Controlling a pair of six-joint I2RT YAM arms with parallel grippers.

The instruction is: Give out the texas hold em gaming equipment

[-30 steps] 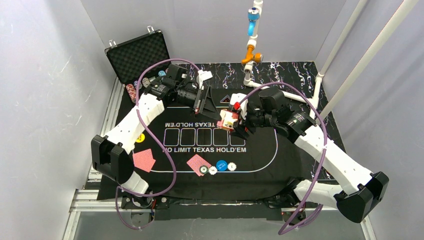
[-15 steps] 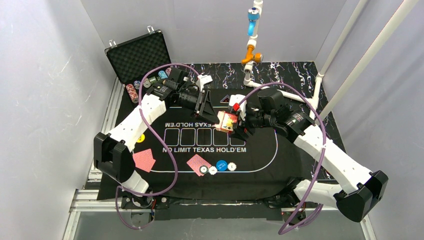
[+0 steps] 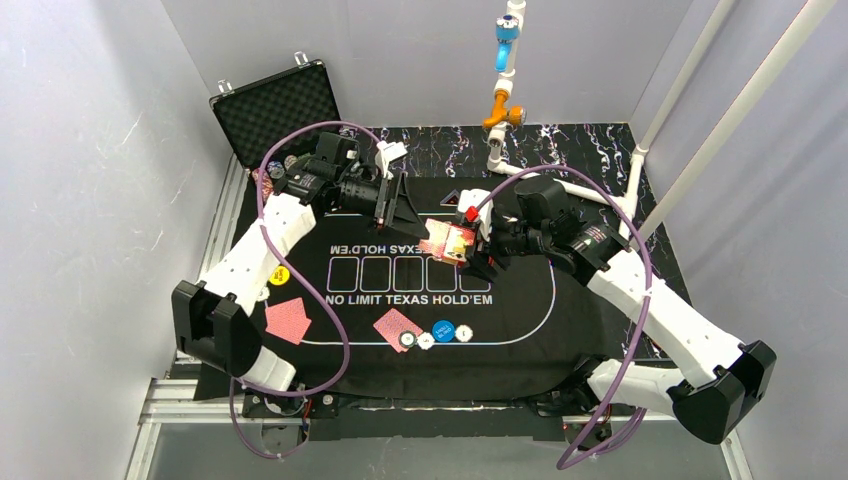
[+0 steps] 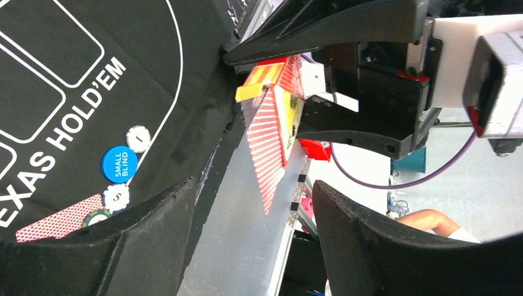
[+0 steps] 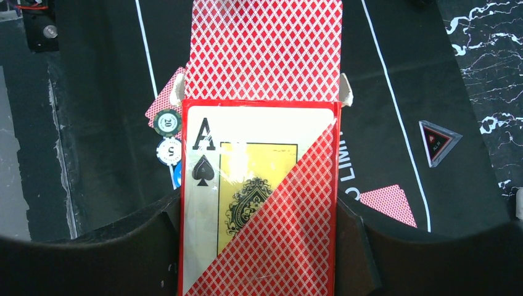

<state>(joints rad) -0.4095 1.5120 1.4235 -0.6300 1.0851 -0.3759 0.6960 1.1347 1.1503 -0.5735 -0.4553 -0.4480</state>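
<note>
Red-and-white cardboard deck box (image 5: 259, 203) clamped in my right pincer (image 5: 259, 246).
One red-backed card (image 5: 264, 49) pokes from its top above the black mat (image 3: 520, 300); my left pincer (image 4: 253, 216) gapes wide, holding nothing.

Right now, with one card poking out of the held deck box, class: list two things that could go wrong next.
1. The left gripper is open, and only the end of the protruding card seems to reach between its fingers. A shallow pinch may slip or bend it.
2. The right gripper clamps the deck box by its sides alone. A pull could tilt the box or drag extra cards out.
</note>
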